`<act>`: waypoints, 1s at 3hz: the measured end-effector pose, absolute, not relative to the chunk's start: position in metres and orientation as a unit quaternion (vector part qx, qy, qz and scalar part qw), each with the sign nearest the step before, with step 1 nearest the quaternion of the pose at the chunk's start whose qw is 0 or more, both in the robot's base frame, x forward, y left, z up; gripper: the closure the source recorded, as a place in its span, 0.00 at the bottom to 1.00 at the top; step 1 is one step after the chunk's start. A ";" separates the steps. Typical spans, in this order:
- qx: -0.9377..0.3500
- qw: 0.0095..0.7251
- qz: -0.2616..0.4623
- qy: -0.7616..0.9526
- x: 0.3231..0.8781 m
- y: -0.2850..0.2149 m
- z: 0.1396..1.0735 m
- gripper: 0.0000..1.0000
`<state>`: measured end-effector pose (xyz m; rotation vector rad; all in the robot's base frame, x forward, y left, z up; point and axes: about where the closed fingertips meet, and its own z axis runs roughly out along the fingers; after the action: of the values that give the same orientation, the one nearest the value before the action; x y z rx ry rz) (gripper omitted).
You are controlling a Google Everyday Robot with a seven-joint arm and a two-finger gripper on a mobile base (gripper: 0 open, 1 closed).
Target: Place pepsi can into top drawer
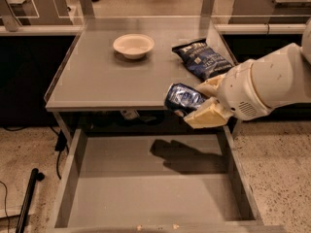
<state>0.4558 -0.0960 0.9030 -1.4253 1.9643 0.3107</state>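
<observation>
My gripper (201,102) reaches in from the right and is shut on the pepsi can (182,98), a small blue can with white markings held on its side between the cream fingers (208,116). The can hangs at the grey table's front edge, above the right part of the open top drawer (150,188). The drawer is pulled out below the table, a wide shallow grey tray. The arm's shadow falls on the drawer floor.
A grey table (97,76) holds a cream bowl (133,45) at the back middle and a flat dark-blue chip bag (202,59) at the back right. A black pole (27,198) leans at the lower left on the speckled floor.
</observation>
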 end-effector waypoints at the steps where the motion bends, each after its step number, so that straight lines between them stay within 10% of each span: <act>1: -0.553 0.340 0.122 0.751 0.462 -0.086 0.901 1.00; 3: -0.560 0.306 0.179 0.749 0.472 -0.027 0.829 1.00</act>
<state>0.4716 -0.0275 0.8286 -1.4812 1.9836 0.4730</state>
